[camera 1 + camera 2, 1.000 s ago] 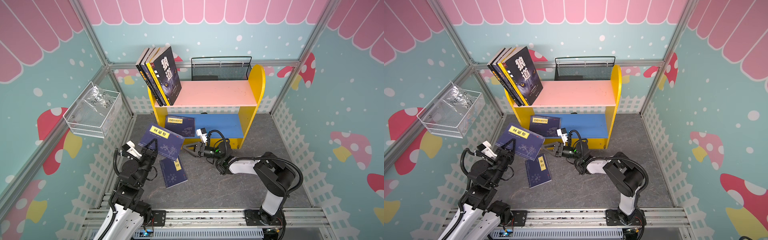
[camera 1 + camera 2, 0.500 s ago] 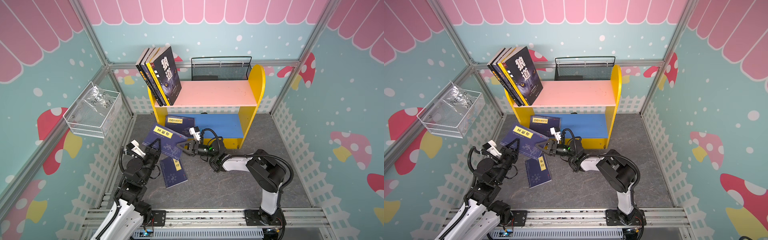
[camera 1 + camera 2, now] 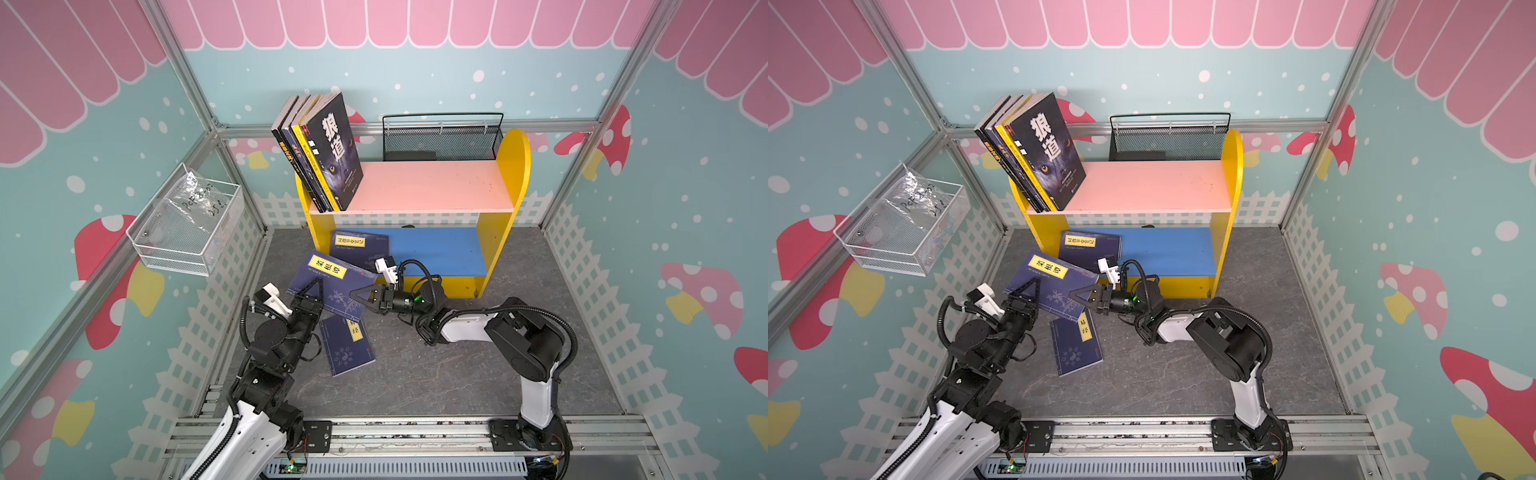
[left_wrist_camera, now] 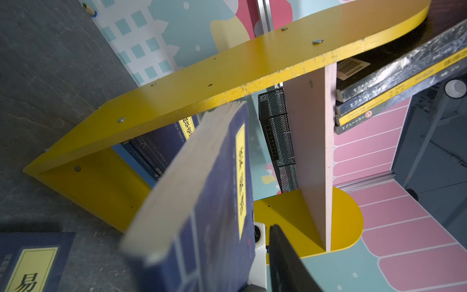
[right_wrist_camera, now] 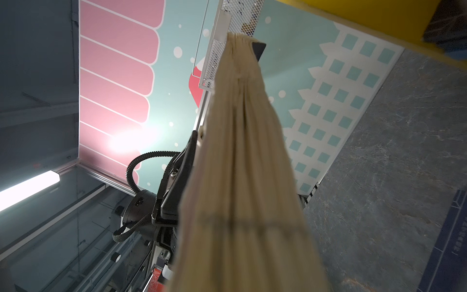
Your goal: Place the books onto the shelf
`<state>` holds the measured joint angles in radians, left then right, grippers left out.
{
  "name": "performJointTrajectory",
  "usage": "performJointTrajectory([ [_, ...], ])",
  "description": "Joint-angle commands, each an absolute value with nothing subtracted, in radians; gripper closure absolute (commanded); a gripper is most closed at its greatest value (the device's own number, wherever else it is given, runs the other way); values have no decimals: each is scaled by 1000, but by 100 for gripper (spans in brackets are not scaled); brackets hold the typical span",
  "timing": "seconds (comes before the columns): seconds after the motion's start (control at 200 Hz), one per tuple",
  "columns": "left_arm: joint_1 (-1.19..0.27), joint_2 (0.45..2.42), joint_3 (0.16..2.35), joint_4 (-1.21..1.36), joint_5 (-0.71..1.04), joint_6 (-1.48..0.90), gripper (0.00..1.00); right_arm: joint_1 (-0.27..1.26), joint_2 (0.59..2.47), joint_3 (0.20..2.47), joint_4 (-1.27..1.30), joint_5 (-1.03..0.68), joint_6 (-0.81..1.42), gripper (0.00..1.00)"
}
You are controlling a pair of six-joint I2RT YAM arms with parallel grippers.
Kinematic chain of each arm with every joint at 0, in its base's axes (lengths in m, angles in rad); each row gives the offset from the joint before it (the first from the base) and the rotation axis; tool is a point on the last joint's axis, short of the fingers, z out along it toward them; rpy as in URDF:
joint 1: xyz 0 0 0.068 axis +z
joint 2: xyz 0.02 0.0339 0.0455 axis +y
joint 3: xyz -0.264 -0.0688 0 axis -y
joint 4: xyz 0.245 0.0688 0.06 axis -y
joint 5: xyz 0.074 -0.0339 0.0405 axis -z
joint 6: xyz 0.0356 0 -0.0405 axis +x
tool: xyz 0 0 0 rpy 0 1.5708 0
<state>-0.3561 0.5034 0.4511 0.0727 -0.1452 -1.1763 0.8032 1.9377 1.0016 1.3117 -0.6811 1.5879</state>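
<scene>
On the wall, well out to the left of the left hand [image 3: 316,286], hangs a white wire basket [image 3: 187,232]. That hand reaches forward with the raised navy book [image 3: 336,290] between its fingers, but it stands released. In the left wrist view the one finger [image 4: 285,263] that shows is clear of the cover, with a gap between them, and the finger under the book is hidden. The book is held off the bench [image 3: 436,374] and tilted, its yellow-labelled cover facing up. Its long axis runs from the left hand across to the right hand, with the top of the title toward the left hand. Below and between the two hands a second navy book [image 3: 347,349] lies flat on the bench, cover up, its long axis pointing roughly toward the shelf [image 3: 515,166]. In both top views the raised book hides its far edge. The right hand [image 3: 354,294] is clenched on the near end of the raised book, whose page edges [image 5: 240,177] fill the middle of the right wrist view. Just beyond both hands stands the shelf. Four books [image 3: 328,153] stand at the left end of its pink upper board [image 3: 428,183], long axes upright but leaning left against the yellow side. A third navy book [image 3: 365,251] lies flat at the left end of the blue lower board [image 3: 440,253], long axis along the board. Behind the shelf, further right, sits a black mesh basket [image 3: 440,139].
</scene>
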Motion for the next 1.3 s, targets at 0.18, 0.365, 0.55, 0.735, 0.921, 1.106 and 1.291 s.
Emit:
performJointTrajectory([
  [0.18, -360, 347, 607, -431, -363, -1045, 30, 639, 1808, 1025, 971, -799, 1368, 88],
  [0.365, -360, 236, 621, -568, -440, -1024, 29, 578, 1876, 1237, 588, -931, 1137, 87],
  [0.55, -359, 177, 626, -635, -469, -1031, 28, 541, 1974, 1438, 334, -964, 990, 87],
  [0.735, -359, 163, 648, -658, -481, -1014, 27, 490, 2022, 1521, 222, -1003, 931, 87],
  [0.921, -359, 169, 635, -653, -477, -1031, 27, 468, 2071, 1663, 34, -999, 798, 87],
  [1.106, -359, 180, 606, -636, -443, -1063, 27, 468, 2134, 1753, 0, -1033, 767, 87],
  [1.291, -359, 184, 601, -633, -433, -1068, 27, 468, 2208, 1849, -29, -1074, 764, 86],
])
